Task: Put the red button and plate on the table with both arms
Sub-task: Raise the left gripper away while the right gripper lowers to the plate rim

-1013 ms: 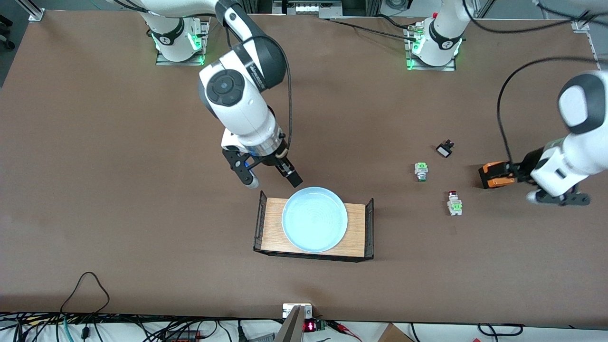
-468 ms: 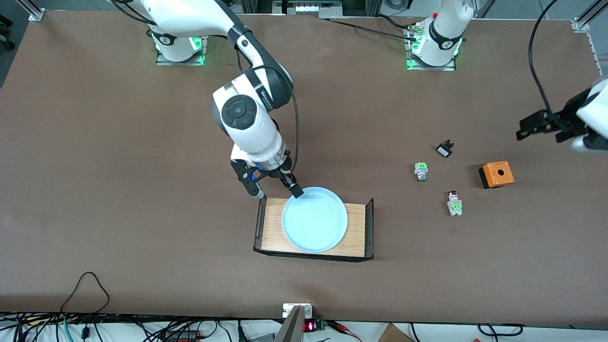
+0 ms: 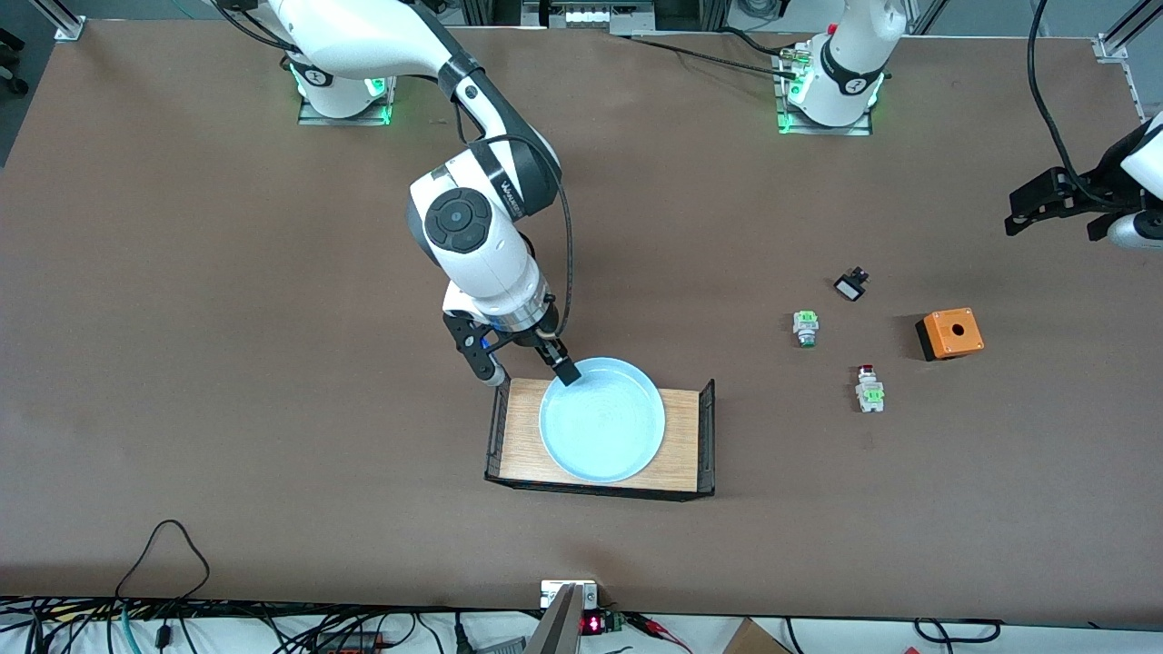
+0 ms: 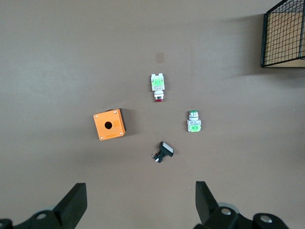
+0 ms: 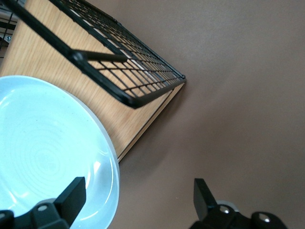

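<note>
Plate (image 3: 601, 419), round, pale blue and raised-rimmed, is now straddled at its rim on the light-wood tray (image 3: 518, 436) by the lowered, wide-open right gripper (image 3: 530, 362), while the red-capped button (image 3: 869, 388) lies untouched under the retreated, open left gripper (image 3: 1063, 204).

Wooden tray (image 3: 522, 436), orange box (image 3: 950, 333), green button (image 3: 805, 327).
</note>
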You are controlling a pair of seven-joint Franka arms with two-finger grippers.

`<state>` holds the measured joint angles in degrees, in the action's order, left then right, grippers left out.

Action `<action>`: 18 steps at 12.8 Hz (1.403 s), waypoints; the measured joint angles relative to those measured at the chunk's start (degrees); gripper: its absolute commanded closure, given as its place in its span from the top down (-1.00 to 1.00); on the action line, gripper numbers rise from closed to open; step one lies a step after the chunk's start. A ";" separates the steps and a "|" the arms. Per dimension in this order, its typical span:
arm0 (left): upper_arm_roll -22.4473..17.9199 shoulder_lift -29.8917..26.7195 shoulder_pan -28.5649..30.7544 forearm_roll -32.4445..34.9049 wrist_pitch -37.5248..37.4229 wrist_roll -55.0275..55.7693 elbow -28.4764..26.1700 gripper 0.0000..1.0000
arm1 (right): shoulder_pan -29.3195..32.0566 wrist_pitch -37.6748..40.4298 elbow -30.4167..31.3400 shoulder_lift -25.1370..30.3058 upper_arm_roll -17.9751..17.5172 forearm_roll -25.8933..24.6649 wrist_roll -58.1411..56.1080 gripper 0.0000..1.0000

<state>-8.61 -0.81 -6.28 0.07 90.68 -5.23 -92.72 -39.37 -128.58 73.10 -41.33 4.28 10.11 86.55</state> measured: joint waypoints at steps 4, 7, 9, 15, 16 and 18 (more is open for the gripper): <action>10.47 -0.44 10.21 0.01 -0.79 0.03 1.13 1.00 | -0.35 -1.31 -0.03 -0.81 0.02 0.00 0.03 0.55; 14.21 -0.70 13.57 0.01 -0.81 0.07 1.20 1.00 | -0.41 -1.44 -0.08 -1.07 0.04 0.00 0.03 0.15; 13.16 -0.88 12.89 0.01 -0.88 0.08 1.20 1.00 | -0.54 -1.44 -0.08 -1.07 0.05 0.00 0.03 -0.20; 11.81 -2.77 12.56 -0.06 -1.21 0.08 1.26 1.00 | -1.28 -1.43 -0.14 -1.09 0.10 -0.01 0.03 -0.98; 11.75 -2.79 12.55 -0.18 -1.31 0.08 1.25 1.00 | -1.29 -1.43 -0.21 -1.09 0.10 -0.01 0.03 -0.99; 11.54 -2.74 12.55 -0.35 -1.46 0.08 1.19 1.00 | -1.30 -1.44 -0.50 -1.08 0.11 -0.01 0.03 -1.00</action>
<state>2.93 -3.55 6.27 -0.28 89.22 -5.15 -91.53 -40.67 -130.01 72.60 -42.42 4.38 10.11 86.58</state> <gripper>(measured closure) 0.000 0.974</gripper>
